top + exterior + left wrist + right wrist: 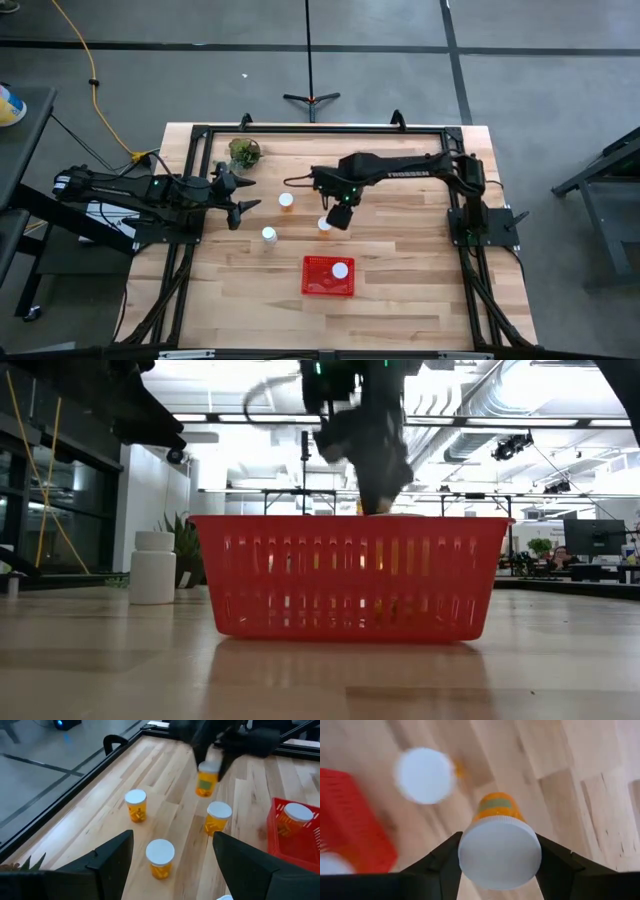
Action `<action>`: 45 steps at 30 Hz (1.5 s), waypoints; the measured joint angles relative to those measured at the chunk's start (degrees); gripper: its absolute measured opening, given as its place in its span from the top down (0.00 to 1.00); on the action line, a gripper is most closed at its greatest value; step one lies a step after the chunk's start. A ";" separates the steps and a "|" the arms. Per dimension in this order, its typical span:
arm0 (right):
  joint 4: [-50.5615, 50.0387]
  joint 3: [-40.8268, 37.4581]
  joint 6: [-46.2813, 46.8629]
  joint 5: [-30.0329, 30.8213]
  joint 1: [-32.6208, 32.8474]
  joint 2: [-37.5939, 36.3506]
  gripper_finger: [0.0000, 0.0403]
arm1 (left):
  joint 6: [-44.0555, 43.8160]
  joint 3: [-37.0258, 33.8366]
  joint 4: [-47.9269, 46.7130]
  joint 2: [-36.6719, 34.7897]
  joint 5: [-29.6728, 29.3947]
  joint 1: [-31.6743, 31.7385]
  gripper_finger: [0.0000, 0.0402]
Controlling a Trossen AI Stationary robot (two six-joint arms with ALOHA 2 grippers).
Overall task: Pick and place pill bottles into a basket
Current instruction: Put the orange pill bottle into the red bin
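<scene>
From above, the right gripper (340,213) hides its load, behind the red basket (329,277) with one bottle inside (341,270). Low view: its tip is blurred behind the basket rim. The left gripper (170,855) gapes empty. Right wrist: fingers clamp a held bottle (499,850) by its cap.

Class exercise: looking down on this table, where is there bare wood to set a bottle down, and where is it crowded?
Free: the wood below and beside the basket, and the table's right side under the right arm. Crowded: the middle, where four standing pill bottles cluster, the right gripper holds a fifth, and the left gripper waits near the plant.
</scene>
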 joint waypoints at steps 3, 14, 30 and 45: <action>-2.23 4.15 2.48 1.78 2.59 0.00 0.46 | 0.60 -0.01 0.00 0.00 -1.18 0.00 0.23; -1.51 9.33 13.16 4.40 12.16 -0.09 0.52 | 2.91 0.00 0.01 0.02 -3.86 0.00 0.23; 7.28 8.91 25.42 2.34 21.16 4.91 0.53 | 10.01 -0.01 6.92 0.29 -7.11 0.04 0.23; 10.84 8.93 23.20 0.28 21.32 9.10 0.49 | 8.18 -0.01 9.21 0.63 -5.10 0.00 0.23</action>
